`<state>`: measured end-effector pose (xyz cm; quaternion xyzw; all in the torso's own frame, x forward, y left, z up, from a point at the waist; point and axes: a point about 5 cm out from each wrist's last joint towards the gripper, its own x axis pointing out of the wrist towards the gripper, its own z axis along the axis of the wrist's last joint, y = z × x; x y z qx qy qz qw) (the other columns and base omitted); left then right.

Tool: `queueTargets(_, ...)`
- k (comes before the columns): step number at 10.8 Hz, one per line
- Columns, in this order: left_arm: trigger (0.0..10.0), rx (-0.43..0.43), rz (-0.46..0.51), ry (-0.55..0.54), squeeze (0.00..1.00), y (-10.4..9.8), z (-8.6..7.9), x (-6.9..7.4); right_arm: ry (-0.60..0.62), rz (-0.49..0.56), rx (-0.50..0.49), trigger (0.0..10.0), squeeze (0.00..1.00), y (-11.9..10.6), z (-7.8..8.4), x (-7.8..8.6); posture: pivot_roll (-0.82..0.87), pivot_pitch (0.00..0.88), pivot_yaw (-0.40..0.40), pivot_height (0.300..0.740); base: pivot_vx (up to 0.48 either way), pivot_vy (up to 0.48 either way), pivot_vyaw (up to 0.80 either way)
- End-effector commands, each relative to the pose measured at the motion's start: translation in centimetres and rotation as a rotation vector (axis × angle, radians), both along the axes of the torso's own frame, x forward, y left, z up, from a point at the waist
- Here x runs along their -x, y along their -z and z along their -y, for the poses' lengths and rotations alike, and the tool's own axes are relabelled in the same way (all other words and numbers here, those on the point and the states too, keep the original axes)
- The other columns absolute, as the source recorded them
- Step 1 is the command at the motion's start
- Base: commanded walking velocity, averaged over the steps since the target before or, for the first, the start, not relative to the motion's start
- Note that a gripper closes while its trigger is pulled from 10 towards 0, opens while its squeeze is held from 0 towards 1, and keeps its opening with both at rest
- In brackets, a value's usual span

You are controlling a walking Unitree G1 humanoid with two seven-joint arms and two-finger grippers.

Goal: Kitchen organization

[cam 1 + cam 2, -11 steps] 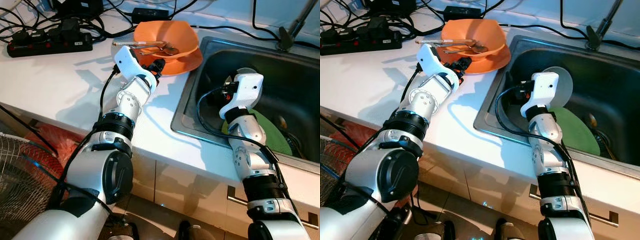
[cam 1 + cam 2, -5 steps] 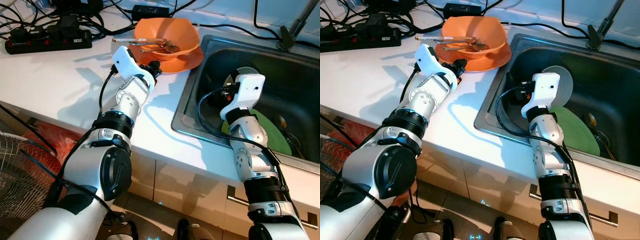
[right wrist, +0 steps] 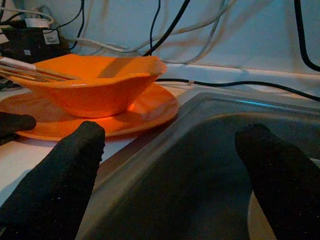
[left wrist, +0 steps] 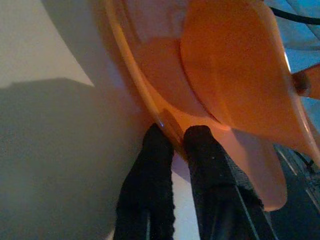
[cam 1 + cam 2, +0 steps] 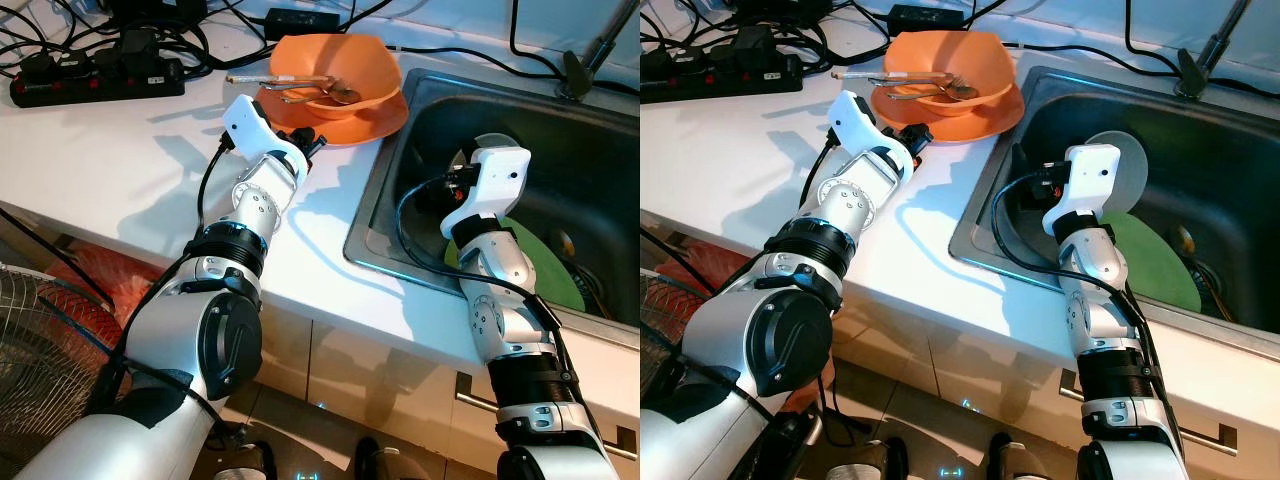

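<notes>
Since a second ago the orange plate (image 5: 372, 113) and the orange bowl (image 5: 330, 62) on it have stayed in place on the table (image 5: 120, 150), with the left hand (image 4: 172, 140) staying at the rim.

Nearest the robot, the right hand (image 3: 170, 165) hangs over the sink with its fingers (image 3: 60, 165) spread wide and empty, looking out over the sink's edge at the plate. A green plate (image 5: 545, 265) lies in the basin by that arm.

Farther out, the left hand pinches the plate's near rim between its two fingers (image 4: 152, 165), closed on it. The plate lies flat on the table just beside the sink, away from the robot, and the bowl carries chopsticks (image 5: 270, 78) and a spoon (image 5: 335, 95). From the left hand, the sink lies to the right. The left arm is plainly the one in charge; the right is close by, likely waiting to receive.

At the back sit a power strip (image 5: 95, 75) and cables.
</notes>
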<state>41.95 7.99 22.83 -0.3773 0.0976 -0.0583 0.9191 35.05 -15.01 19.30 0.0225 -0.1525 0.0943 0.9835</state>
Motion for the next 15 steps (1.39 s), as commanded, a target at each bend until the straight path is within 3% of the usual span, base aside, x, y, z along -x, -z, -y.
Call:
queueTargets(1,0.0,-0.012,-0.063,0.035,0.00,1.4,0.9,0.3,-0.003,-0.054,-0.003,10.0,0.00,1.3,-0.1,0.2,-0.01,0.198,0.010,0.740,0.000,0.000,0.00)
queueTargets(7,0.0,-0.003,-0.077,0.027,0.00,1.5,0.8,0.4,-0.006,-0.058,-0.002,10.0,0.00,1.3,-0.2,0.1,0.00,0.202,0.009,0.740,0.000,0.000,0.00)
queueTargets(8,10.0,0.002,-0.098,0.021,0.00,1.7,1.0,0.5,-0.006,-0.057,0.002,10.0,0.00,1.3,-0.1,0.1,0.00,0.204,0.008,0.740,0.000,0.000,0.00)
queueTargets(10,10.0,-0.001,-0.124,0.019,0.00,2.3,1.2,0.9,-0.008,-0.061,0.003,10.0,0.00,1.4,-0.1,0.0,0.02,0.211,0.009,0.740,0.000,0.000,0.00)
queueTargets(15,10.0,-0.003,-0.173,-0.019,0.00,3.4,0.0,3.5,-0.023,-0.066,0.002,10.0,0.00,1.5,-0.3,-0.1,0.05,0.212,0.004,0.740,0.000,0.000,0.00)
